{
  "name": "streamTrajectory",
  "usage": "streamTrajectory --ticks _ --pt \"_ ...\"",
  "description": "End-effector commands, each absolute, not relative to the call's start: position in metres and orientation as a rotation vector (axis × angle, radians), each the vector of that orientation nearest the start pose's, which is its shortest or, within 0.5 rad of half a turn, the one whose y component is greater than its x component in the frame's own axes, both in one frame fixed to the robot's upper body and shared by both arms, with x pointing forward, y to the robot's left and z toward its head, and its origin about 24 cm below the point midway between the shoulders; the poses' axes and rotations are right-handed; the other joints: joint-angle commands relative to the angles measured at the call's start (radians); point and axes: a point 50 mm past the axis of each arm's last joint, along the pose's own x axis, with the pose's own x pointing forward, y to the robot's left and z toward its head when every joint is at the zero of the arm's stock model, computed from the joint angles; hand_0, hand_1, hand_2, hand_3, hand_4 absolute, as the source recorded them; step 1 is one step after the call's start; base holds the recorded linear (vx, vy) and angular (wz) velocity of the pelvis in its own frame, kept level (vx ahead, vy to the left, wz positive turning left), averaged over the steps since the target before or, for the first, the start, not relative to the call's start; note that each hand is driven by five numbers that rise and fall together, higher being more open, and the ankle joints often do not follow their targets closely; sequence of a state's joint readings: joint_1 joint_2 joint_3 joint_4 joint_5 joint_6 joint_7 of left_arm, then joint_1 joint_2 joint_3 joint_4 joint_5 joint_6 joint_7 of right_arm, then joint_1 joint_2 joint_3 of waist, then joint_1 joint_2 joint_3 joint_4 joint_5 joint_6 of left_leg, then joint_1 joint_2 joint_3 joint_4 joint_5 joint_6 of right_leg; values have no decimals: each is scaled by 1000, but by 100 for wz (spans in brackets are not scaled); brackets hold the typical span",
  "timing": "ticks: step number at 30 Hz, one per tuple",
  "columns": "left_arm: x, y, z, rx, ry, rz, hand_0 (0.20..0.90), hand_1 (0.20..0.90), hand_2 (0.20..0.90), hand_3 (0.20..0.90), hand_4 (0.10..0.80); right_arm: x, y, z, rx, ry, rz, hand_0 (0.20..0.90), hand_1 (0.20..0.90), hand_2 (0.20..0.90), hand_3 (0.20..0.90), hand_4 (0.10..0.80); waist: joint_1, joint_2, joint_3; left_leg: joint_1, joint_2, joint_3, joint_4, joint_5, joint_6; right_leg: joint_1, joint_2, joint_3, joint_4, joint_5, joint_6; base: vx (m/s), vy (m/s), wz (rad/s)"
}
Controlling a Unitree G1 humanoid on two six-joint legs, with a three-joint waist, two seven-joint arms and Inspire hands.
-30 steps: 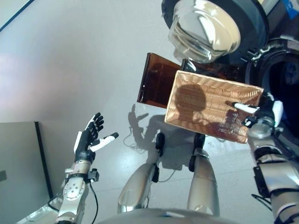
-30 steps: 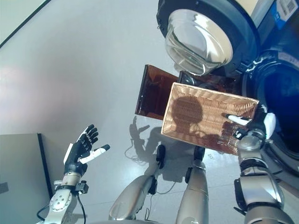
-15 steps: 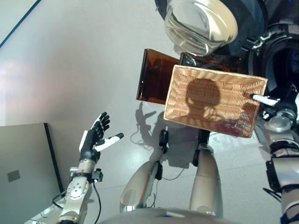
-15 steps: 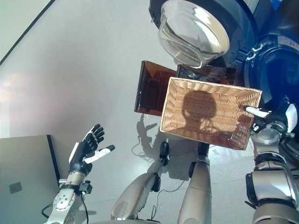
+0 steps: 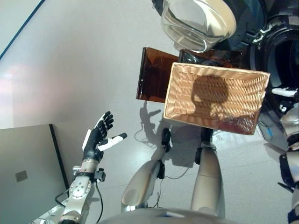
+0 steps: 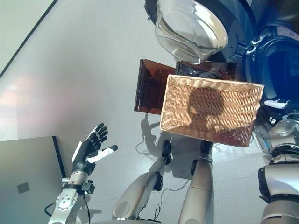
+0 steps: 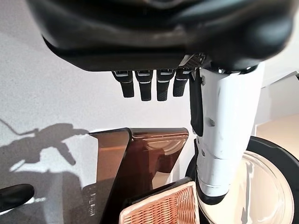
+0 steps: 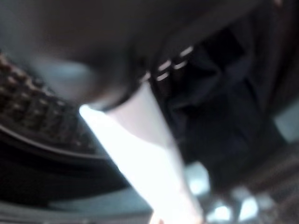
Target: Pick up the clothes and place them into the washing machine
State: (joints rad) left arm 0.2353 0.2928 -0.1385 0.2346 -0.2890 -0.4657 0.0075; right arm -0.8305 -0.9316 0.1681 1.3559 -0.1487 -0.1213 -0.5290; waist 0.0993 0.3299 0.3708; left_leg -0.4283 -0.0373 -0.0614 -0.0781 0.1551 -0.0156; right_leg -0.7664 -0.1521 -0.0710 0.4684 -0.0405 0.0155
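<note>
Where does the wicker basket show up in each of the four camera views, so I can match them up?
Left eye view: wicker basket right of centre, upper half, below the glass washer door.
Right eye view: same place, right of centre, under the door.
Left wrist view: only a corner, past the left hand.
Right wrist view: cannot be made out.
Shared landmark: the brown translucent bin beside the basket, also in the left wrist view.

The basket [image 5: 216, 97] sits between both hands, well right of the left hand [image 5: 97, 138] and just left of the right hand [image 5: 286, 95], with the washing machine door [image 5: 198, 21] beyond it.
</note>
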Motion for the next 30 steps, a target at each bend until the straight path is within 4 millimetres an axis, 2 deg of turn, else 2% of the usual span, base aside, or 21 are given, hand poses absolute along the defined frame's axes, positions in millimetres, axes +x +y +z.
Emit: streamTrajectory --ticks 1,7,13,15,21,22,26,27,30 --pt "188 220 14 38 -121 42 900 900 900 900 800 269 -457 220 -1234 76 -1168 900 900 900 900 800 2 11 -56 -10 -14 -16 -9 -56 -55 51 16 0 -127 7 42 0 0 0" --pt "190 222 15 51 -129 54 900 900 900 900 800 278 -446 223 -1224 -15 -1175 900 900 900 900 800 -7 3 -55 -12 -13 -20 -9 -57 -55 49 19 -4 -129 12 44 0 0 0" --pt "190 222 13 53 -131 69 900 900 900 900 800 283 -438 205 -1176 -31 -1135 900 900 900 900 800 -11 -6 -51 0 -13 -26 -9 -61 -53 62 15 -12 -123 4 46 9 4 4" --pt "191 222 13 56 -133 70 900 900 900 900 800 285 -433 192 -1152 -25 -1106 900 900 900 900 800 -13 -12 -52 7 -12 -28 -9 -63 -52 70 13 -17 -123 4 47 22 13 5" --pt "192 224 14 64 -143 82 900 900 900 900 800 294 -415 169 -1085 -58 -1025 900 900 900 900 800 -13 -34 -59 17 -10 -33 -9 -63 -48 82 14 -23 -126 7 48 6 3 1" --pt "192 223 12 62 -138 89 900 900 900 900 800 297 -404 158 -1037 -87 -985 900 900 900 900 800 -17 -48 -59 25 -9 -38 -9 -65 -46 95 13 -29 -131 9 49 22 3 4" --pt "192 222 10 64 -135 84 900 900 900 900 800 297 -396 143 -1002 -89 -948 900 900 900 900 800 -20 -65 -66 34 -6 -43 -9 -68 -45 114 11 -40 -143 11 51 33 7 9" --pt "191 222 9 67 -130 87 900 900 900 900 800 296 -388 128 -984 -85 -912 900 900 900 900 800 -22 -80 -69 43 -6 -47 -9 -73 -42 130 10 -47 -148 8 52 29 12 6" --pt "189 225 6 83 -119 95 900 900 900 900 800 297 -378 117 -968 -88 -867 900 900 900 900 800 -22 -94 -76 51 -6 -54 -9 -77 -40 146 9 -51 -160 13 54 24 17 6"
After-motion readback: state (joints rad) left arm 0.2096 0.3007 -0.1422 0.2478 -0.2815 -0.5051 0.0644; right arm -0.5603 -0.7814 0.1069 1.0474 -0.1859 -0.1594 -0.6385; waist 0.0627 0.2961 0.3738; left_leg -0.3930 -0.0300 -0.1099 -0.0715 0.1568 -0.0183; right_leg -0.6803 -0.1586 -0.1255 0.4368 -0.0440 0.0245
